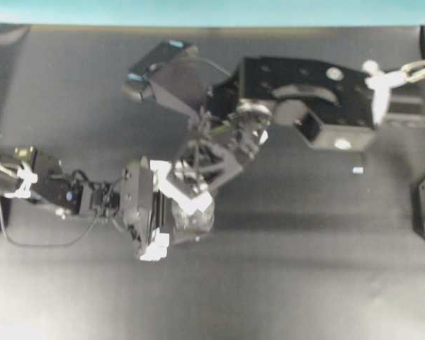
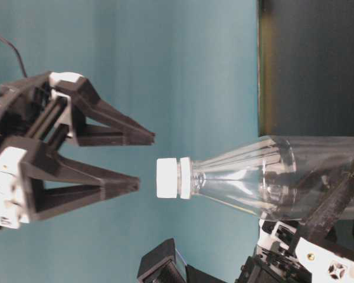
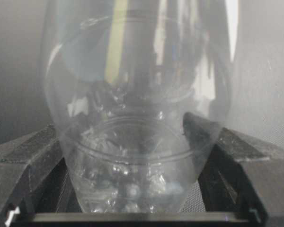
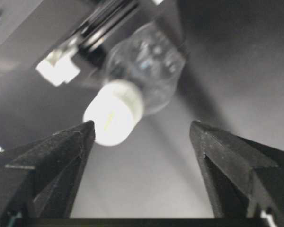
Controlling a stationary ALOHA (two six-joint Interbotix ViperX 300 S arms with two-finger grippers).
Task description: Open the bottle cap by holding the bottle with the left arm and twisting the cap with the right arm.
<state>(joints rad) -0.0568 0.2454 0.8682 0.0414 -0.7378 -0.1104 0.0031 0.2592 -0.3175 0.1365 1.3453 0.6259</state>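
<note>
Closest in, seen from the left wrist, the clear bottle (image 3: pixel 137 137) fills the view, its ribbed body seated between the two black fingers (image 3: pixel 26 165) of the left gripper (image 3: pixel 137 156), which press against it on either side and hold it.

From table level the picture is turned sideways. The bottle (image 2: pixel 265 177) stands in that grip with its white bottle cap (image 2: pixel 172 177) on the neck. The right gripper (image 2: pixel 143 162) is just past the cap, jaws spread wide with a clear gap between the tips, touching nothing. From the right wrist the cap (image 4: pixel 114 111) sits between and beyond the two dark fingertips (image 4: pixel 80 137), nearer the one on the left of that view.

From overhead, the left arm (image 1: pixel 64 195) comes in from the left. The boxy right arm (image 1: pixel 304 99) reaches in from the right, and its gripper (image 1: pixel 198 185) hangs over the bottle (image 1: pixel 193 216).

The table (image 1: pixel 304 269) is dark and matte. A tiny white sliver (image 1: pixel 358 170) lies on it to the right. A teal wall (image 2: pixel 212 71) stands behind.

No writing or label is readable anywhere.
</note>
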